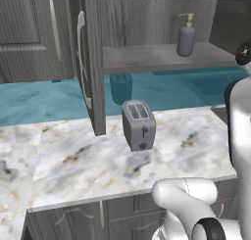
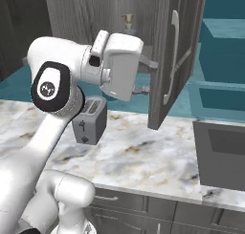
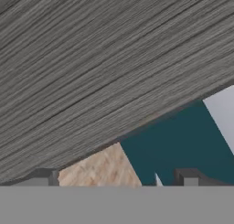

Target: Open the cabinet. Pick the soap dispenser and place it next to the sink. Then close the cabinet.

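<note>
Left base view: cabinet (image 1: pixel 93 62) doors swung open above the counter (image 1: pixel 73 160).
Soap dispenser (image 1: pixel 186 36) stands on the cabinet shelf, above and right of the toaster (image 1: pixel 138 125); claw (image 2: pixel 146 77) released, grasping nothing.

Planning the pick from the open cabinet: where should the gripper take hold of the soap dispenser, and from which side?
Probably around the rounded grey body of the soap dispenser, below the thin brass pump, which looks too slender to grip. It stands upright on the cabinet shelf, so a level approach from the open front suits best. The gripper is open, near the right door.
</note>
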Motion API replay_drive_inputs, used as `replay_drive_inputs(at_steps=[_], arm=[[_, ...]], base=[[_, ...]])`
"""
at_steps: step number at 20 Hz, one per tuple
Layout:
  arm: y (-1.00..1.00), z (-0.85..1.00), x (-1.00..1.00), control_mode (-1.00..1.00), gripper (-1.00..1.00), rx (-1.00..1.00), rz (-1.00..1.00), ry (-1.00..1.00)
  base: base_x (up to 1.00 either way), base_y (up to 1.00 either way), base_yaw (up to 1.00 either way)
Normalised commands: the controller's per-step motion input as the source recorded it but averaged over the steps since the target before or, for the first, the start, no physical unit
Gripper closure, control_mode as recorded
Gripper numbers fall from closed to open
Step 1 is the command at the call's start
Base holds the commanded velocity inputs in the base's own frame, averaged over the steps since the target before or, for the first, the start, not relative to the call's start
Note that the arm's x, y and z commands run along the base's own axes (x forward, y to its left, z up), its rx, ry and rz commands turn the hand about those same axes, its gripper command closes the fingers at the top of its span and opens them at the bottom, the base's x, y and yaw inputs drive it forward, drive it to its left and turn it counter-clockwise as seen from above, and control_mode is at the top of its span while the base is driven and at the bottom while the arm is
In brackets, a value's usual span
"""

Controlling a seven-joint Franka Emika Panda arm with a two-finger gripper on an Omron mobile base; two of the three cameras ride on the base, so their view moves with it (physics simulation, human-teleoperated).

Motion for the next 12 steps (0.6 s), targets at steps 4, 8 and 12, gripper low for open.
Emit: replay_drive_inputs(at_steps=[4, 8, 12], arm=[[0.29, 0.21, -0.63, -1.00, -1.00, 0.04, 0.05, -0.10], [0.50, 0.36, -0.88, -1.00, -1.00, 0.03, 0.00, -0.05], [0.81, 0.14, -0.71, -1.00, -1.00, 0.03, 0.00, -0.05]], base=[[0.00, 0.00, 0.00], [0.00, 0.00, 0.00], [0.00, 0.00, 0.00]])
